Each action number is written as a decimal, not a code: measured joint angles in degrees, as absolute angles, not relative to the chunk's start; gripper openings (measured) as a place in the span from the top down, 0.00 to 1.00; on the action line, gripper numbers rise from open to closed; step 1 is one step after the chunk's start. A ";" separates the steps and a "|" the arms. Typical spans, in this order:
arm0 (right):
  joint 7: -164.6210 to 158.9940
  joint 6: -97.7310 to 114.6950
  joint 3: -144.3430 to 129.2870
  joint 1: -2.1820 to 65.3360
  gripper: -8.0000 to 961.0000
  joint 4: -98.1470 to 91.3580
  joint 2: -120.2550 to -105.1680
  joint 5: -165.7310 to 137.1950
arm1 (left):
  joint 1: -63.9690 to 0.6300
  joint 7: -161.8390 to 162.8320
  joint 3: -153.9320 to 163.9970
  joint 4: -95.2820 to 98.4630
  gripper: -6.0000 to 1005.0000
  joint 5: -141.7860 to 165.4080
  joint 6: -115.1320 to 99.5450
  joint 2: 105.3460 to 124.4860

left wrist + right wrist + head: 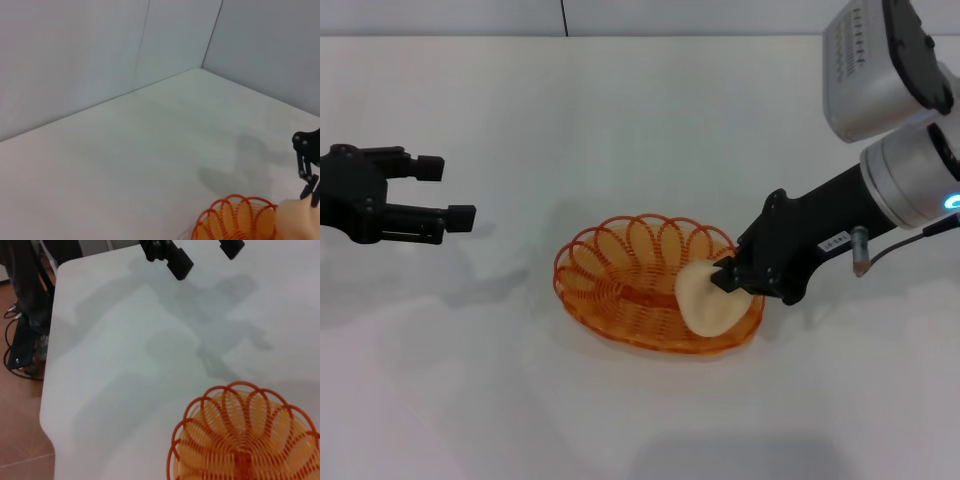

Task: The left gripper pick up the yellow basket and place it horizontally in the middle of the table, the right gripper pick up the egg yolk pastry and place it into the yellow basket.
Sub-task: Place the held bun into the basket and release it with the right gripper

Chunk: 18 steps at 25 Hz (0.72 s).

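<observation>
Head view shows the black right gripper (722,281) clamping the round cream egg yolk pastry (708,297) over the oval orange wire yellow basket (620,275) at its 3 o'clock rim, mid-table (620,130). Left gripper (452,192), fingers parted and empty, hangs at 9 o'clock.

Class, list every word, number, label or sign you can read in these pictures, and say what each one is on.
No text can be read.
Small white label on the right gripper wrist: print too small to read.
Yellow basket, egg yolk pastry, left gripper, table: no writing shows.
</observation>
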<state>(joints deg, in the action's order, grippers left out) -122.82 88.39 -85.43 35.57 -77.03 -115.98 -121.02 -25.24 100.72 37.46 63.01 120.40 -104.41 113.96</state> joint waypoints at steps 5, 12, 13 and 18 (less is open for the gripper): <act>-122.87 87.32 -85.54 36.08 0.95 -75.82 -116.01 -120.99 | -25.33 100.72 37.44 63.07 0.11 120.59 -104.41 114.30; -122.74 86.94 -85.46 36.15 0.94 -75.88 -115.89 -120.95 | -25.18 100.79 37.44 63.15 0.11 120.64 -104.41 114.37; -122.66 87.02 -85.41 36.07 0.94 -76.08 -115.85 -120.71 | -25.18 100.80 37.44 63.16 0.11 120.65 -104.41 114.39; -122.23 86.91 -85.20 35.47 0.86 -76.81 -115.76 -119.66 | -25.14 100.81 37.44 63.19 0.11 120.68 -104.41 114.43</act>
